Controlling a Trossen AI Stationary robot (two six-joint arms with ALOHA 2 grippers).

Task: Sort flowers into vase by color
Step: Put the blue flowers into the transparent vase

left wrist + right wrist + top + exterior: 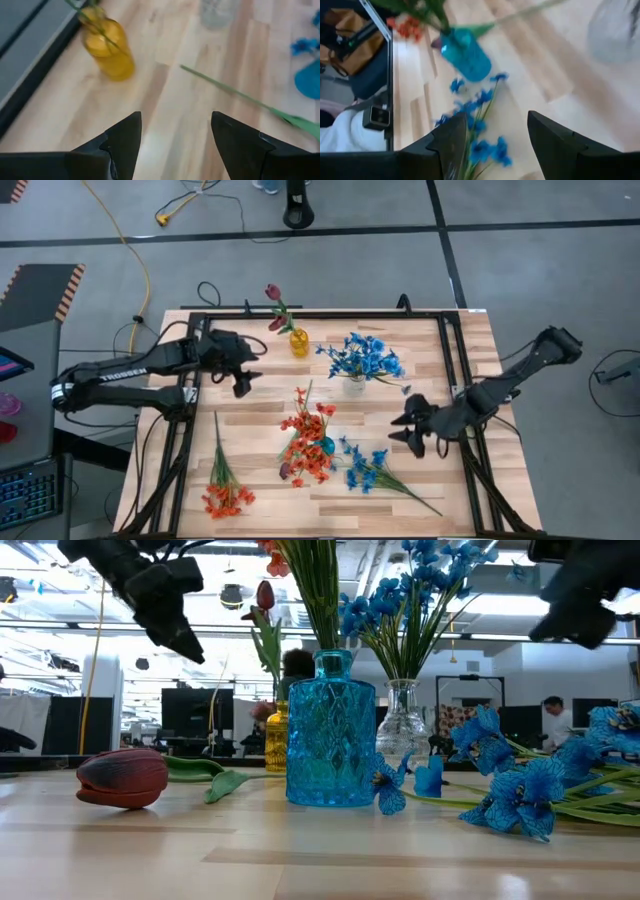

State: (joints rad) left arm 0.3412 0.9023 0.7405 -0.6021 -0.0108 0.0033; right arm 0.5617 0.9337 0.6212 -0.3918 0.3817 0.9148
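We counted three vases; a loose blue spray [372,471] lay just beside our released right pincer [405,430]; left pincer [243,377] released.

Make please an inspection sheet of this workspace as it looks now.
Surface: wooden table, black frame around it.
Job's things: maroon bud in yellow vase; blue flowers in clear vase; orange-red flowers in blue vase; loose orange-red spray, loose blue spray, maroon bud lying flat.
Clutter: nothing seen.
Grippers: left gripper open, empty; right gripper open, empty.
Cables: yellow cable on floor.
Surroundings: keyboard, room behind.
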